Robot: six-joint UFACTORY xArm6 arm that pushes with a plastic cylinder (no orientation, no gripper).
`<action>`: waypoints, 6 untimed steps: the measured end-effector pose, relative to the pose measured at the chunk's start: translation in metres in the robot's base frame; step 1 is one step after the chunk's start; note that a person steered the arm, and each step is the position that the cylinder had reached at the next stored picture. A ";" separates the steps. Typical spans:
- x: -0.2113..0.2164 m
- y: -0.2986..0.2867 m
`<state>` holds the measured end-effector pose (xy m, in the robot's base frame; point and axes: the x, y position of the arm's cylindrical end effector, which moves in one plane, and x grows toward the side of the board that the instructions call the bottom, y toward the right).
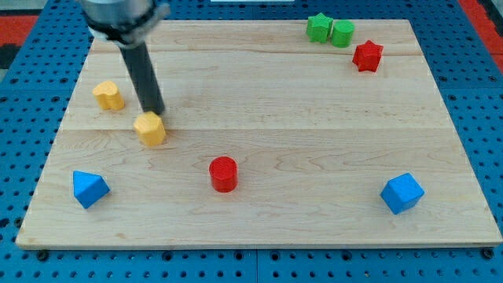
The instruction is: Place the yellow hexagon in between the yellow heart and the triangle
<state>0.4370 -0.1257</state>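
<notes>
The yellow hexagon (150,129) lies on the wooden board at the view's left. My tip (156,112) touches its top right edge; the dark rod rises up and to the left. The yellow heart (108,95) lies up and to the left of the hexagon. The blue triangle (89,189) lies below and to the left, near the board's bottom left corner. The hexagon sits to the right of the line between heart and triangle.
A red cylinder (223,174) stands near the middle bottom. A blue cube (402,193) is at the bottom right. A green star (318,27), a green block (342,34) and a red star (367,56) sit at the top right.
</notes>
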 end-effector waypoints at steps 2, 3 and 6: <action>0.042 0.022; 0.048 -0.030; 0.074 -0.066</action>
